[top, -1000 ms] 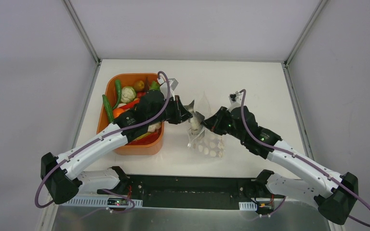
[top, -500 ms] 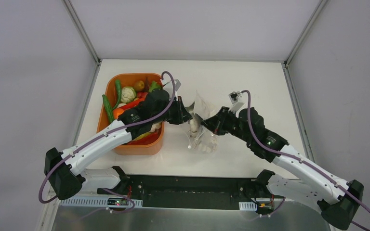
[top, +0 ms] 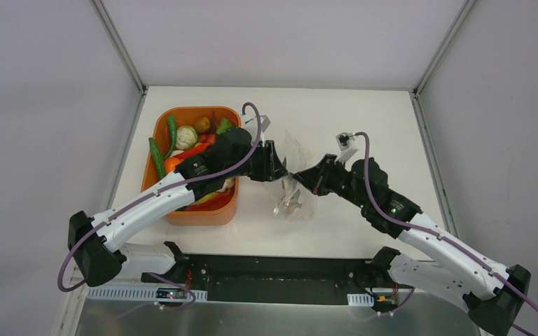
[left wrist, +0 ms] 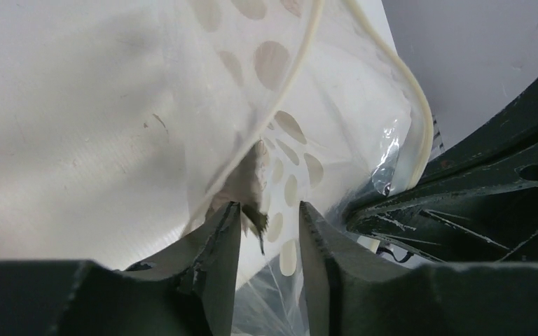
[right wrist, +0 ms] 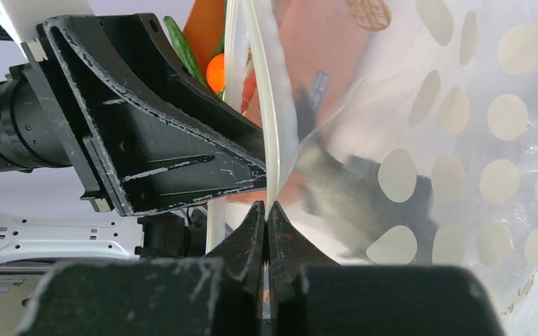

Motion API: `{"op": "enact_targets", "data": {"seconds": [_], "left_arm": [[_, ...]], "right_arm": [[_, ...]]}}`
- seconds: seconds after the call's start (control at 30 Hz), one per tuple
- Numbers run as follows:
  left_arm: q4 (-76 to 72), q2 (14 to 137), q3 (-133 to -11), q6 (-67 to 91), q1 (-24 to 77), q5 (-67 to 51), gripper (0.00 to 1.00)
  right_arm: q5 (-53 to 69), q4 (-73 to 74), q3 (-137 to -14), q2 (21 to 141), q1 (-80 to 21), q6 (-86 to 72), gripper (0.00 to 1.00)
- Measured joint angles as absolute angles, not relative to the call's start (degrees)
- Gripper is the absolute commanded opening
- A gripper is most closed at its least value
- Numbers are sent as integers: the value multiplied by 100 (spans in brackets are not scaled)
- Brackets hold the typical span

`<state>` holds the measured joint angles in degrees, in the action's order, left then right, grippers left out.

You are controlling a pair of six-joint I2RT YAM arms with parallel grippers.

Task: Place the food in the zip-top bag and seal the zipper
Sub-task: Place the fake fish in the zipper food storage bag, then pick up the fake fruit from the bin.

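The zip-top bag (top: 296,201), clear with white dots, hangs between my two grippers over the table. My right gripper (top: 308,180) is shut on its rim, pinching the zipper (right wrist: 272,133) strip. My left gripper (top: 284,172) is at the bag's mouth, its jaws open with a gap and nothing gripped (left wrist: 270,210). A pale, blurred piece of food (left wrist: 249,183) shows just beyond the left fingertips, against the dotted film (left wrist: 280,63). More food (top: 186,137) lies in the orange tub (top: 155,136): green chillies, a whitish leafy piece, red and orange pieces.
The tub stands left of the bag, under my left forearm. White table (top: 364,126) stretches behind and to the right. Metal frame posts (top: 119,45) rise at the back corners. The arm bases sit at the near edge.
My left gripper has opened and let go of the whitish piece it held at the bag's mouth. The bag has bunched up, lifted off the table by my right gripper.
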<state>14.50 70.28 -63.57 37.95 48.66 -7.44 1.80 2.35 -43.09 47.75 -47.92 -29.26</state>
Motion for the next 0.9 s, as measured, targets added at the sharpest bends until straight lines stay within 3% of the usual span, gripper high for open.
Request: {"op": "enact_targets", "data": {"seconds": [0.17, 0.77, 0.9], "left_arm": [[1511, 7028, -6416, 3754, 4880, -742, 49], [1584, 6114, -6471, 3173, 4952, -526, 62], [1732, 5942, -6469, 3026, 4954, -250, 69]], "right_arm": [[67, 246, -4272, 4775, -4792, -2934, 0], [-451, 416, -4136, 4866, -4792, -3240, 0], [-449, 416, -4136, 4939, -4792, -3260, 0]]}}
